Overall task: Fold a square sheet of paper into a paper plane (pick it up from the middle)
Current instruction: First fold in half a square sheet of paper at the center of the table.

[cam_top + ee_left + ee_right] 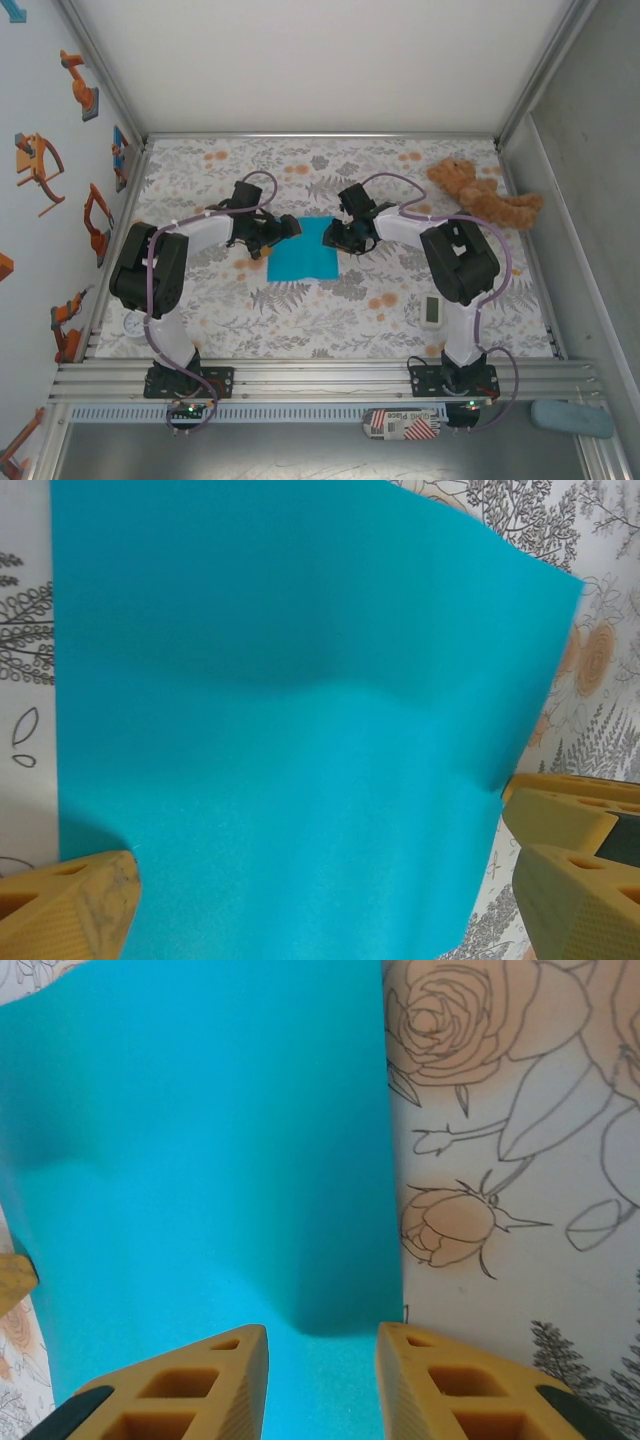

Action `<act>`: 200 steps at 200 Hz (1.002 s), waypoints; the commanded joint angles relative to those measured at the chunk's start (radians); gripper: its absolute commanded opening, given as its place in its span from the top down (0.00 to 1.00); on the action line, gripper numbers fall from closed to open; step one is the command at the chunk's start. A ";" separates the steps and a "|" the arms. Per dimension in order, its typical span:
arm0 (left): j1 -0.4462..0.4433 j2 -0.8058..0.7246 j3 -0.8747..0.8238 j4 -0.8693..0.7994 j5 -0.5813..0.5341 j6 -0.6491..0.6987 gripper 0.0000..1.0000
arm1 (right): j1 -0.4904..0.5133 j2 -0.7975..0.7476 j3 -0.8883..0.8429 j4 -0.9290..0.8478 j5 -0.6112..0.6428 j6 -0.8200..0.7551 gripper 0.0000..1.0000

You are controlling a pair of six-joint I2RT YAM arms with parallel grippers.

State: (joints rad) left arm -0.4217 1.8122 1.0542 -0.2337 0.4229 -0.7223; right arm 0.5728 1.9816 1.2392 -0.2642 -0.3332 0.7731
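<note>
While the square sheet of paper (302, 248) lay mostly flat at the middle of the desk (250, 310), we had 1 tool at each side of it. Our left tool (320, 880) gaped fully released over its left side. Our right tool (322, 1345) straddled the right edge, half-closed but gripping nothing, probably ready to pinch that edge for a fold.

I work in a robot lab. I see a box with white walls (330, 60), metal rails (320, 375), robot stickers (85, 85), and arms (165, 265) bolted down.
</note>
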 commanded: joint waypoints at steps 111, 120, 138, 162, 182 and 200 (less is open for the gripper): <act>0.027 -0.051 -0.100 0.054 0.050 0.006 0.02 | 0.031 0.131 0.063 0.130 -0.131 0.095 0.68; 0.026 -0.048 -0.094 0.044 0.049 0.013 0.04 | 0.036 0.137 0.066 0.135 -0.134 0.101 0.68; 0.023 -0.048 -0.086 0.023 0.041 0.026 0.05 | 0.042 0.148 0.072 0.151 -0.144 0.114 0.68; 0.017 -0.044 -0.064 -0.025 0.010 0.053 0.05 | 0.053 0.163 0.080 0.163 -0.160 0.126 0.69; 0.014 -0.037 -0.050 -0.056 -0.007 0.069 0.05 | 0.062 0.172 0.083 0.172 -0.172 0.135 0.69; 0.012 -0.031 -0.041 -0.073 -0.017 0.076 0.10 | 0.065 0.175 0.077 0.189 -0.183 0.146 0.69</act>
State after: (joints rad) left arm -0.4046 1.7721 0.9958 -0.2073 0.4450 -0.6884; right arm 0.6182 2.1117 1.3190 -0.0544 -0.5011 0.8909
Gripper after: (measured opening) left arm 0.933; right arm 0.313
